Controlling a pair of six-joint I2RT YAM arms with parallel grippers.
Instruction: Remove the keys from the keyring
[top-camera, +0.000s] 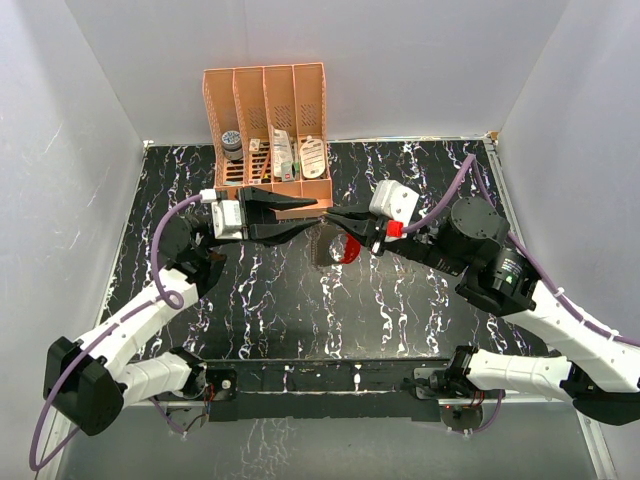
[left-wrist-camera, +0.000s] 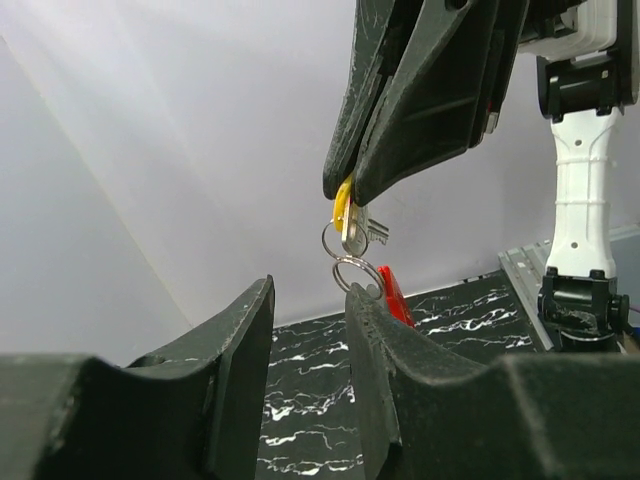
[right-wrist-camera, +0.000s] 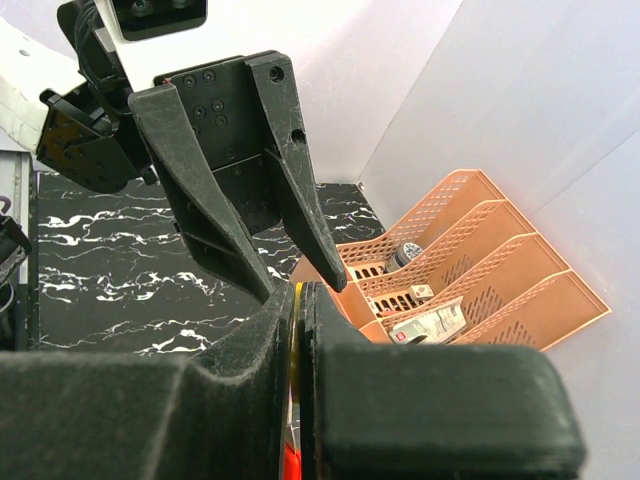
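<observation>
My right gripper hangs over the table's middle, shut on the yellow-headed key. A silver key hangs beside it. Below them dangle a small wire ring and the larger keyring, joined to the red tag. In the right wrist view only a yellow sliver of the key shows between the pressed jaws. My left gripper faces it from the left, open, with nothing in the gap. Its right fingertip sits right at the keyring; contact is unclear.
An orange slotted rack stands at the back centre against the wall, holding a small jar, boxes and a white oval item. White walls close in the black marbled table on three sides.
</observation>
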